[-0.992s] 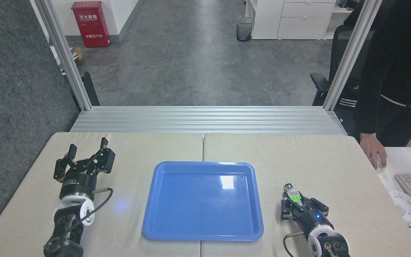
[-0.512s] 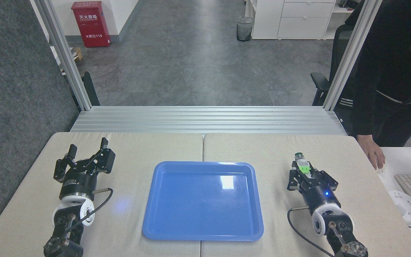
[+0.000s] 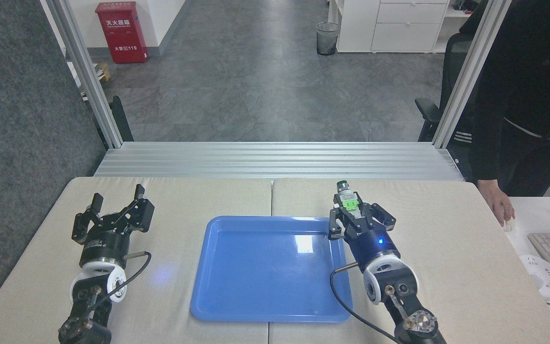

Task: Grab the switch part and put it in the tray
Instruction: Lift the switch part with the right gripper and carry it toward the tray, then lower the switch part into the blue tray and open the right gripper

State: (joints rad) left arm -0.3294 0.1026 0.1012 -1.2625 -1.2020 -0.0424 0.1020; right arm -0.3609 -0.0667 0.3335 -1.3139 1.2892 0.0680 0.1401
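Switch part: looks light, rigid, smooth; clamped mid-body in my right gripper, its metal end beyond my fingertips.
Tray: just left of it.
Left gripper: fingers apart, empty.

Single head view, looking forward and down from above the near edge of the padded table — both arms enter from the bottom, the blue tray lies centred at middle distance, and the grey floor and a standing person fill the background
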